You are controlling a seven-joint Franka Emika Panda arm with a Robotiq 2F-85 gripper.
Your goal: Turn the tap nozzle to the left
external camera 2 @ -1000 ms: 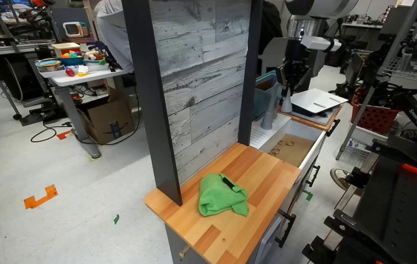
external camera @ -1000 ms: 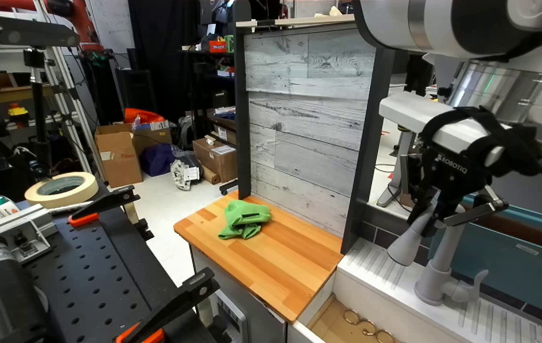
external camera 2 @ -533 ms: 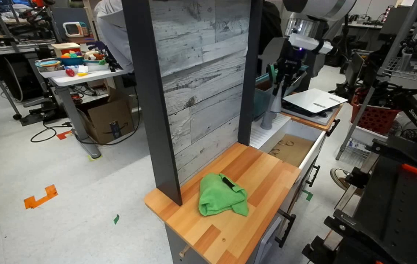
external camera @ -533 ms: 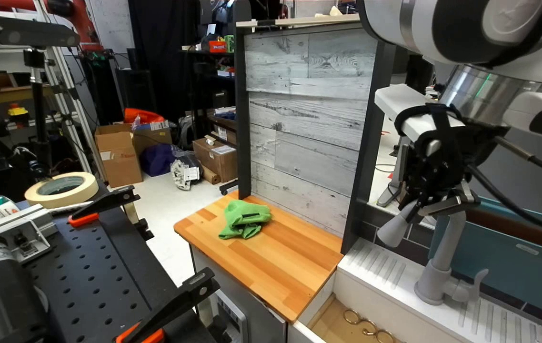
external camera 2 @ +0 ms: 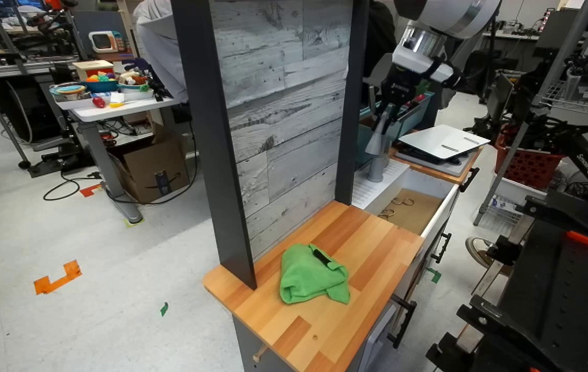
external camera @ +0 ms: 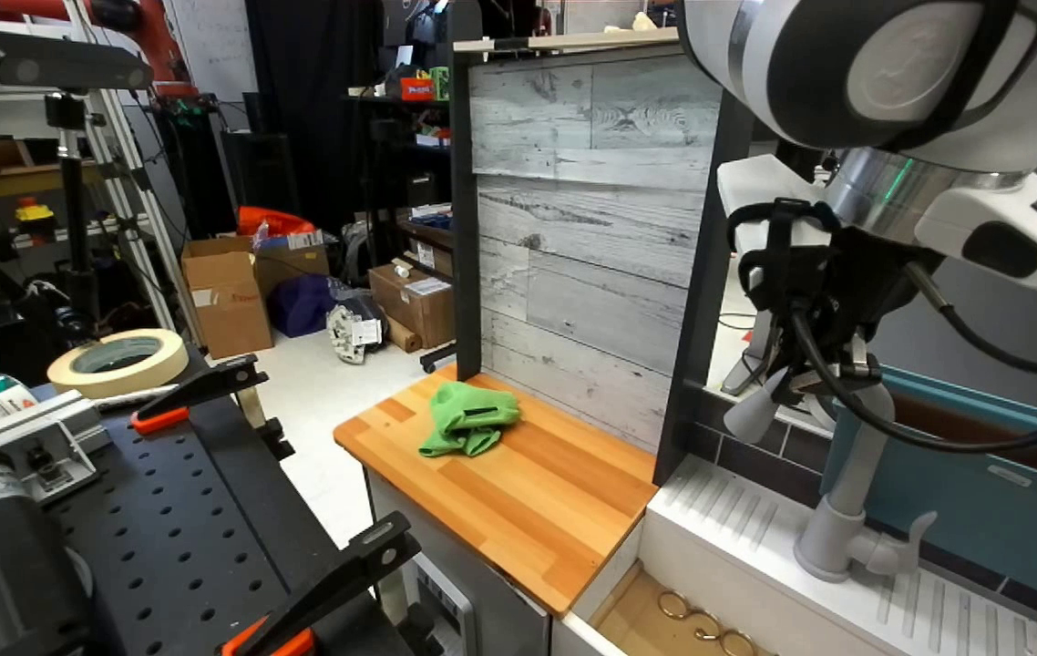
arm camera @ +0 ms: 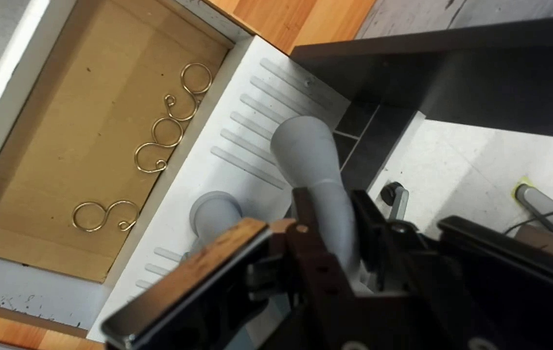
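The light-grey tap nozzle point(external camera: 753, 415) shows in both exterior views, also here point(external camera 2: 375, 143), with its flared end pointing down. Its column point(external camera: 849, 478) rises from a round base with a small side lever point(external camera: 913, 544). My gripper point(external camera 2: 385, 120) is at the upper part of the spout, above the flared end. In the wrist view the gripper point(arm camera: 330, 192) has one finger on each side of the nozzle point(arm camera: 304, 146), close against it, and looks shut on it. The column's base point(arm camera: 214, 214) shows left of the fingers. The top bend of the spout is partly hidden by the gripper.
The tap stands on a white ridged ledge point(external camera: 728, 510) beside an open drawer point(arm camera: 77, 121) with gold hooks. A dark post point(external camera: 699, 301) of the plank panel stands near the nozzle. A teal bin point(external camera: 983, 492) is behind. A green cloth point(external camera: 468, 419) lies on the wooden top.
The gripper has turned and swung with the nozzle between its fingers. The nozzle's flared end has moved left in both exterior views, towards the back of the ledge. The tap's base has stayed put.
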